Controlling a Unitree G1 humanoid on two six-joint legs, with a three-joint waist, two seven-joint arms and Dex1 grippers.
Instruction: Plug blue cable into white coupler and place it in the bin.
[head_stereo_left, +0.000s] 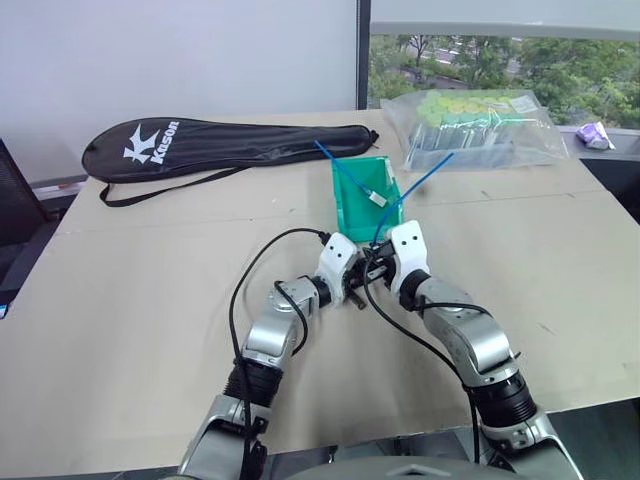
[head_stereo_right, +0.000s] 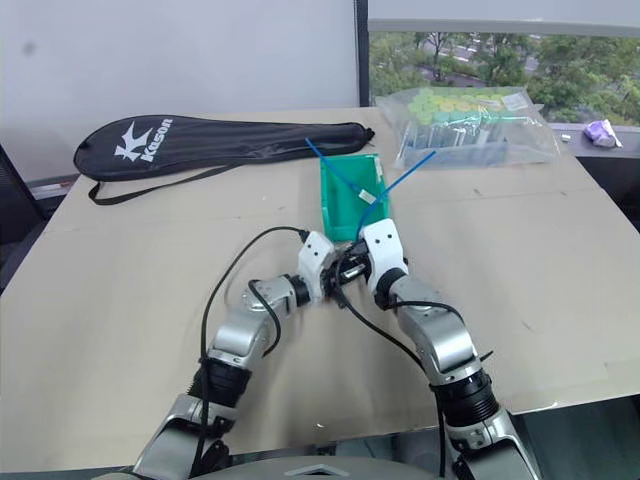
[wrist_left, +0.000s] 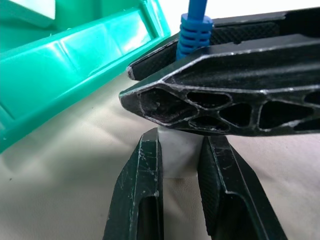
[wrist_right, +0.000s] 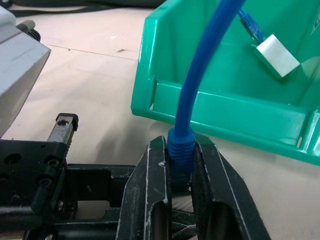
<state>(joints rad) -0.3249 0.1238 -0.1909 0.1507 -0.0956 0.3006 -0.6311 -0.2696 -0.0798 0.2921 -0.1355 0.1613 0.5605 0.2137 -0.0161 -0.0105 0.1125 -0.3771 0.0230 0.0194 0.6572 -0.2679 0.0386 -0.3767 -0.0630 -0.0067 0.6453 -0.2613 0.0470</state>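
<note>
The two grippers meet tip to tip just in front of the small green plastic bin (head_stereo_left: 352, 208), whose cut-down sloped front faces them; a straight blue cable ending in a white block (head_stereo_left: 376, 198) already lies slanted inside it, partly taking up the opening. Beyond the bin, a black zipped racket bag (head_stereo_left: 225, 145) and a clear plastic bag of green-capped tubes (head_stereo_left: 470, 125) crowd the far edge. To either side, the bare beige tabletop (head_stereo_left: 130, 300) gives wide room.
</note>
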